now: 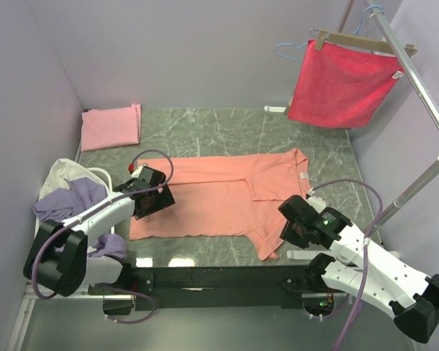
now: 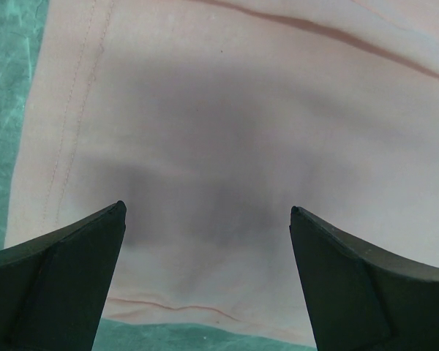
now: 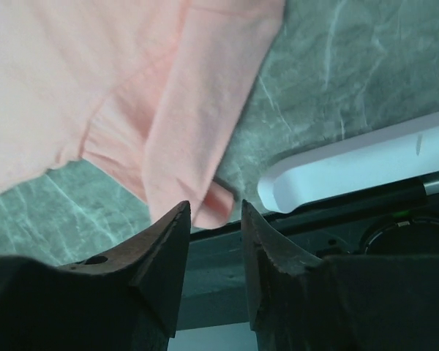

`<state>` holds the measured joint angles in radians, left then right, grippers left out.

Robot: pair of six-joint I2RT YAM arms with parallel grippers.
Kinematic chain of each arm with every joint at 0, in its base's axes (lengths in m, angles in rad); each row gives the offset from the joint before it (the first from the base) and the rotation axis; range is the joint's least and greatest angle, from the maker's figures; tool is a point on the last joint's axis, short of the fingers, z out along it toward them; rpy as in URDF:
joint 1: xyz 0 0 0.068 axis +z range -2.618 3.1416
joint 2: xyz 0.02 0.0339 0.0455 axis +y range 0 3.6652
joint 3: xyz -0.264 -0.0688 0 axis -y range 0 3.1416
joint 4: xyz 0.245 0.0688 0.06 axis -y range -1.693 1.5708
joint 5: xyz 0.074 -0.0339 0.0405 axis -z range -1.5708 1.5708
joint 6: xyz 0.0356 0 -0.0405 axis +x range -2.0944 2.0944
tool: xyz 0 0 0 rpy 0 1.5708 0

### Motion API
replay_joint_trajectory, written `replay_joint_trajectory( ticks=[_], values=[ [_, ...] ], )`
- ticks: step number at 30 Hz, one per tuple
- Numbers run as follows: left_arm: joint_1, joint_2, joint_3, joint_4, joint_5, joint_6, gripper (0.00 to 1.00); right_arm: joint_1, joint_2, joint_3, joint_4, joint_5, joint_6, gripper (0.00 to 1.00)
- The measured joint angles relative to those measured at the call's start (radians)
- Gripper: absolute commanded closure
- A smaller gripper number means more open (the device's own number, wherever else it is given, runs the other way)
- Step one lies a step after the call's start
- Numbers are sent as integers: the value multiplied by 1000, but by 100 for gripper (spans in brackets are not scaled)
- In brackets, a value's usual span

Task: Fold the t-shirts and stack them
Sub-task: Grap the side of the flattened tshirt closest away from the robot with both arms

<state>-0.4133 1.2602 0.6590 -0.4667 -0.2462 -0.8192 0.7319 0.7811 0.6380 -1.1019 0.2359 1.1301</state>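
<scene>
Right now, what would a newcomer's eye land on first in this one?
The salmon-orange t-shirt spread flat across the middle of the table. Next, the crimson cloth hanging from a hanger at the far right, and a folded pink t-shirt in the far left corner.

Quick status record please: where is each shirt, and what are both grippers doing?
orange shirt: spread mid-table, partly folded
pink shirt: folded, far left corner
lavender and cream shirts: unfolded heap at the left edge
red cloth: hanging, far right
left gripper: open, over the orange shirt's left part
right gripper: jaws slightly parted at the near sleeve tip, nothing clamped
</scene>
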Motion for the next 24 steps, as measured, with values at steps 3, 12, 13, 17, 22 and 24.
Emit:
replay_joint_trajectory(
  ticks=[3,12,13,17,22,24],
  values=[
    [14,46,23,6,18,23,0,0,28,33,1,27,-7,52],
    [20,272,364,138,145,130,1,-38,253,138,153,88,-187,44],
    [21,316,410,167,156,140,0,-47,288,156,181,92,-206,44],
    [27,461,521,204,209,170,0,-84,356,171,265,79,-269,43],
    [45,602,544,184,261,190,1,-131,357,148,311,48,-315,43],
    [60,616,556,173,278,198,1,-145,352,134,314,37,-323,42]
  ],
)
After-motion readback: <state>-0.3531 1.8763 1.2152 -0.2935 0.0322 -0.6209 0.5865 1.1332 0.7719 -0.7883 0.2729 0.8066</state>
